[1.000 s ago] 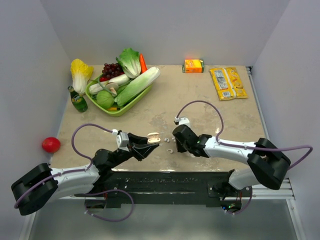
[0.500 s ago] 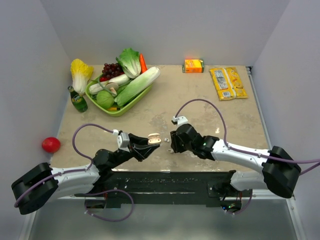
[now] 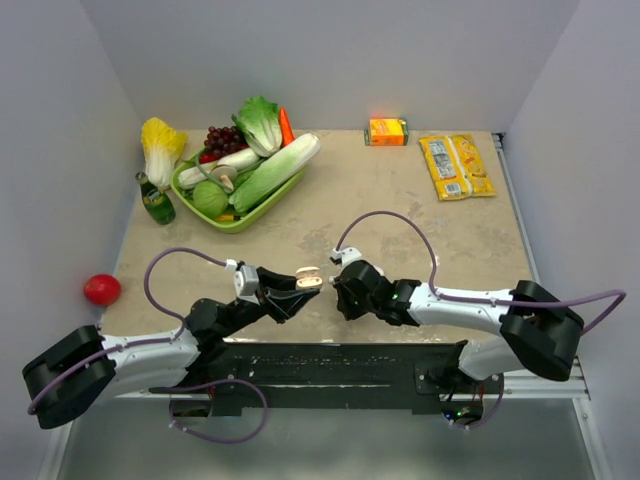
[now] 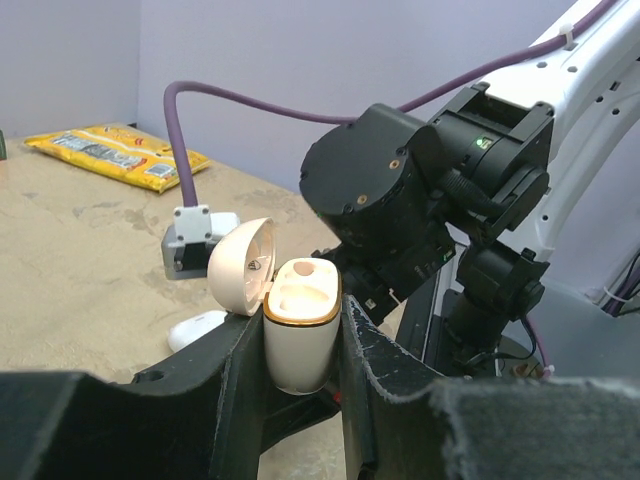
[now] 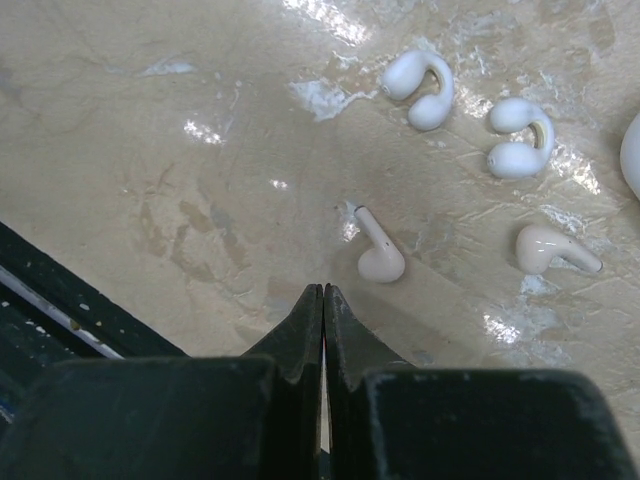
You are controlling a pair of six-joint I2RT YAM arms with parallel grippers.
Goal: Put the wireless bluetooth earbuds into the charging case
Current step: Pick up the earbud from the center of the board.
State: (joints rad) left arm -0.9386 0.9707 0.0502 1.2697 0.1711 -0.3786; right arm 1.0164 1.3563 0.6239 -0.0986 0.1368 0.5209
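Your left gripper [image 4: 298,332] is pinching the charging case [image 4: 298,345], hinged open, above the table [image 5: 150,150]. Your right gripper [image 5: 322,296] is hovering pressed together and empty, with the nearest earbud [image 5: 380,262] lying just ahead. Spread the fingers before descending, straddling it.

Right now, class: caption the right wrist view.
Right gripper shut, empty; a stemmed white earbud lies on the table just beyond its tips.

The left arm [image 3: 140,355] and right arm [image 3: 470,305] are built alike: white links between bulky black joint housings, the largest at seven and five o'clock in the overhead view. A purple cable [image 3: 160,265] loops along each arm to a pale plug [image 4: 195,232]. A green light [image 4: 487,143] glows on the right wrist housing [image 4: 400,190]. The right gripper [image 5: 322,290] has black tapered fingers [image 5: 295,345].
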